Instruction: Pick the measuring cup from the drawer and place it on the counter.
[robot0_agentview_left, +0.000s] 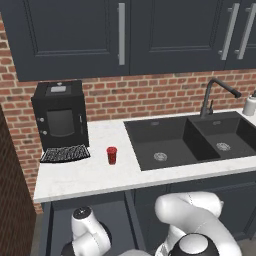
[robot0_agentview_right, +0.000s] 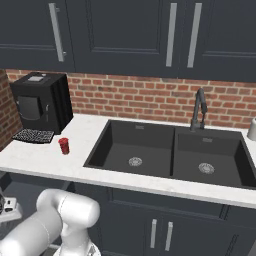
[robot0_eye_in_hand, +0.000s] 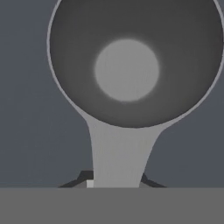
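Clenching the gripper (robot0_eye_in_hand: 116, 181) on the small grey metallic measuring cup's (robot0_eye_in_hand: 131, 65) thin handle, ready for lifting from the dark navy-grey drawer (robot0_eye_in_hand: 26, 131).

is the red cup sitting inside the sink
No, the red cup stands upright on the white counter, left of the black double sink and beside the coffee machine.

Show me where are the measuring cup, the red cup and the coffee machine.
measuring cup (robot0_eye_in_hand: 127, 70), hand view, flat bottom of the bowl.
red cup (robot0_agentview_left: 111, 156), left base view, middle of its side.
coffee machine (robot0_agentview_left: 60, 117), left base view, its front face.
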